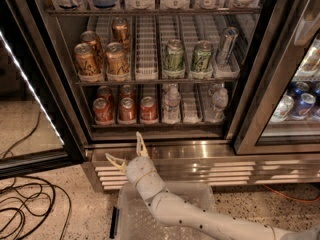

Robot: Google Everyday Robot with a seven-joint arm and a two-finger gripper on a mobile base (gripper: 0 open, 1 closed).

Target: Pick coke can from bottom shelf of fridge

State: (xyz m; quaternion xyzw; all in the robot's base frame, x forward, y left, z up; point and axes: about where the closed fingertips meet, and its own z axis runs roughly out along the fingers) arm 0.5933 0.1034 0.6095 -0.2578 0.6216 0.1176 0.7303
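Three red coke cans stand in a front row on the bottom shelf point(165, 125) of the fridge point(252, 99): the left coke can point(102, 111), the middle one point(126, 109) and the right one point(148, 108). More red cans sit behind the left two. My gripper point(124, 146) is below the shelf, in front of the steel base, pointing up toward the cans. It is open with nothing between its fingers, and its nearer fingertip point(140, 140) sits just under the shelf's front edge.
Water bottles point(171, 104) stand in two of the bottom shelf's right lanes. Gold-brown cans point(116, 59) and green cans point(174, 56) stand on the rack above. The louvred grille point(210, 170) lies behind my arm. A clear plastic bin point(200, 199) sits under my arm. Cables point(25, 204) lie on the floor at left.
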